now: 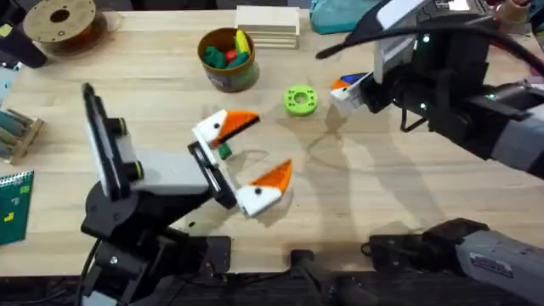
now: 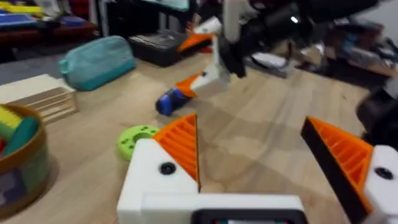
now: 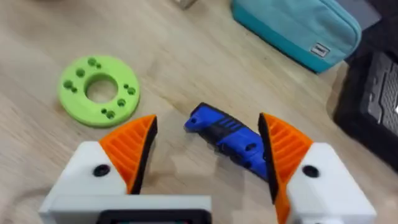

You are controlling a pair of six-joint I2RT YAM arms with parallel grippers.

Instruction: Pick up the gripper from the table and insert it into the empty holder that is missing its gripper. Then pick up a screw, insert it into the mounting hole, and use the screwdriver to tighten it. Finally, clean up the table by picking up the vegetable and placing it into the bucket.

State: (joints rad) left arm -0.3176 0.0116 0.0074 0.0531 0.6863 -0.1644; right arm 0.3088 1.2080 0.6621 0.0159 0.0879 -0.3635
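Overhead view: a pale wooden table (image 1: pixel 170 93) with two black robot arms, each ending in white finger mounts with orange ribbed tips. The right gripper (image 1: pixel 350 87) hangs near the far right of the table, just above the blue cylindrical powered screwdriver (image 3: pixel 229 138), which lies flat on the wood. In the right wrist view the jaws stand wide apart and hold nothing, with the blue body lying between the two orange pads (image 3: pixel 132 148), slanted across the gap and nearer one pad than the other. A flat bright green round ring (image 1: pixel 299 99) lies just beside it, and a teal fabric pouch (image 3: pixel 298 28) sits farther off. The left gripper (image 1: pixel 262 151) rests mid-table, its jaws also spread wide and empty. The small round bucket with a yellow-orange rim (image 1: pixel 226 59) stands at the far middle, already holding several colourful toy pieces. The step in hand appears to be picking up the screwdriver. To do it well, the right gripper would likely need to turn so its pads meet the long sides of the barrel squarely, centre over its thick middle, descend until the tips almost touch the table, and close firmly so the round body cannot roll out, while keeping clear of the ring.
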